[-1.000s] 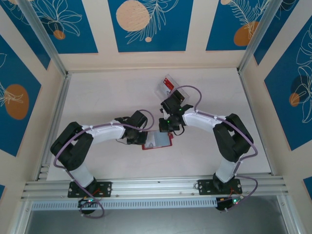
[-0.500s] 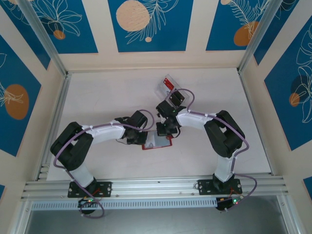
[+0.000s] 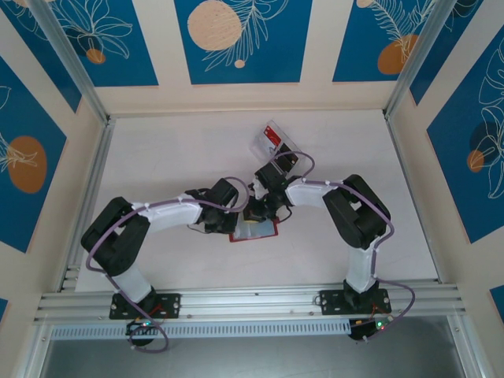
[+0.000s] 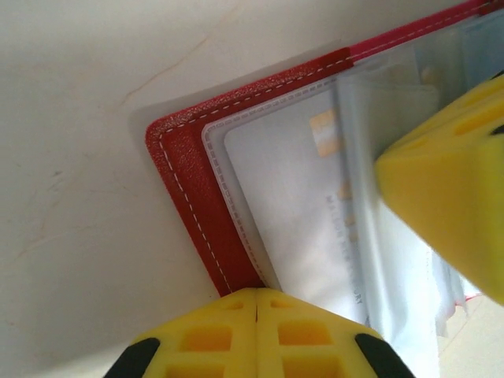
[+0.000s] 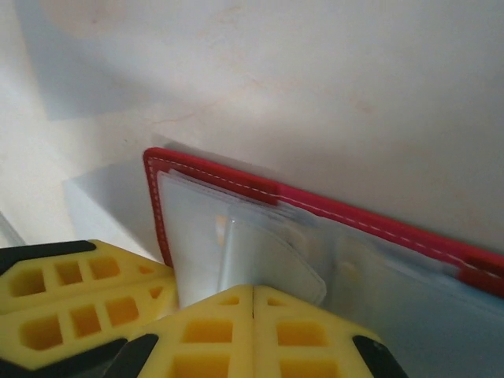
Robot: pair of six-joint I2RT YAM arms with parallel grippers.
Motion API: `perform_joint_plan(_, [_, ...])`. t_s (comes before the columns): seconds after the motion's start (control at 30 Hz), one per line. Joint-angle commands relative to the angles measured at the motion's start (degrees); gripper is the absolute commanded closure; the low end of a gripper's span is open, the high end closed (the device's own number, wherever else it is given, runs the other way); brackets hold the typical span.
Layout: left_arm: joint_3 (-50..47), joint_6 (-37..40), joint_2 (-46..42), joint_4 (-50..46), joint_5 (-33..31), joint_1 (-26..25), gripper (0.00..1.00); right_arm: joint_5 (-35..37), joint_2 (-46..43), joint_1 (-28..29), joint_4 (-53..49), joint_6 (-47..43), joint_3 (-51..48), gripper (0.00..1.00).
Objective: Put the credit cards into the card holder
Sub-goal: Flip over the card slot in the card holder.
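The card holder (image 3: 266,231) lies open on the table, red with white stitching (image 4: 189,165) and clear grey pockets (image 5: 354,214). A pale card with faint print shows through one pocket (image 4: 291,173). My left gripper (image 3: 240,219) is shut, with its tips (image 4: 258,299) resting on the holder's left edge. My right gripper (image 3: 262,211) is shut too, its tips (image 5: 253,293) against a rounded pocket leaf; I cannot tell whether the leaf is pinched. Each wrist view catches the other gripper's yellow fingers (image 4: 449,197) (image 5: 71,307). A red credit card (image 3: 274,137) lies in the tray behind.
A clear plastic tray (image 3: 263,144) sits on the table just behind the right gripper. Aluminium rails run along the left, right and near edges of the white table (image 3: 173,157). Both forearms converge over the holder at mid-table.
My right gripper has moved a little left over the open card holder. The left gripper and the holder have stayed put.
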Motion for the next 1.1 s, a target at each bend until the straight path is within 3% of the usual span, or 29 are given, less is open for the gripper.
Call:
perform_joint_plan(0.0, [1.6,1.5,-4.1,-3.0,-2.2,-0.7,0.88,-5.5,1.6,-0.3,3.3,3.5,-0.9,0.98])
perform_joint_plan(0.27, [-0.6,2.6,-11.0,-5.2,-3.5,-0.9,0.71,-6.4,3.7,0.0,2.8,4.9,1.0,0.89])
perform_joint_plan(0.43, [-2.4,5.7,-13.1,-2.3,-2.6,-4.5,0.49,-5.7,4.5,-0.1,0.7,5.0,2.6,0.87])
perform_joint_plan(0.67, [-1.6,7.4,-8.9,0.9,-5.8,-9.3,0.47,-7.2,5.9,-0.2,0.2,5.1,3.3,0.81])
perform_joint_plan(1.07, [-0.6,7.9,-2.5,2.4,-14.7,-12.0,0.44,-8.1,5.9,-0.9,-0.2,4.6,3.2,0.73])
